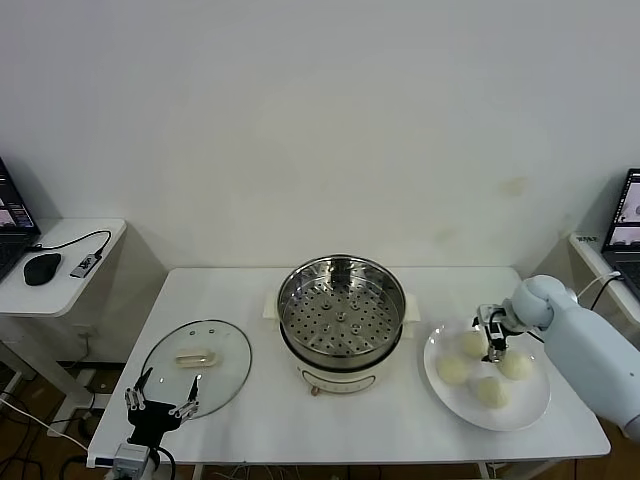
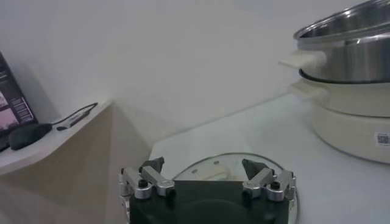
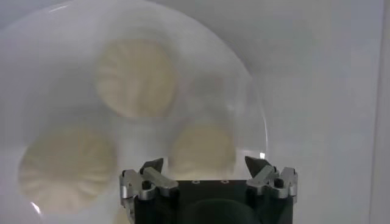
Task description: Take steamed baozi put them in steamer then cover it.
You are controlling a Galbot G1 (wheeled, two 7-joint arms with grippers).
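The steamer (image 1: 340,318) stands open in the middle of the white table, its perforated tray bare; the left wrist view shows its steel pot (image 2: 350,52). Several steamed baozi lie on a white plate (image 1: 527,408) at the right, among them one at the back (image 1: 472,343) and one on the right (image 1: 517,366). My right gripper (image 1: 492,338) hangs open just over them, a baozi (image 3: 202,146) lying between its fingertips (image 3: 204,164). The cover (image 1: 195,365), a glass lid, lies flat at the left. My left gripper (image 1: 160,402) waits open at its near edge (image 2: 202,165).
A side table (image 1: 75,262) at the far left carries a black mouse (image 1: 42,268) and a cable. A laptop (image 1: 628,215) sits on a stand at the far right. The plate lies close to the table's right front edge.
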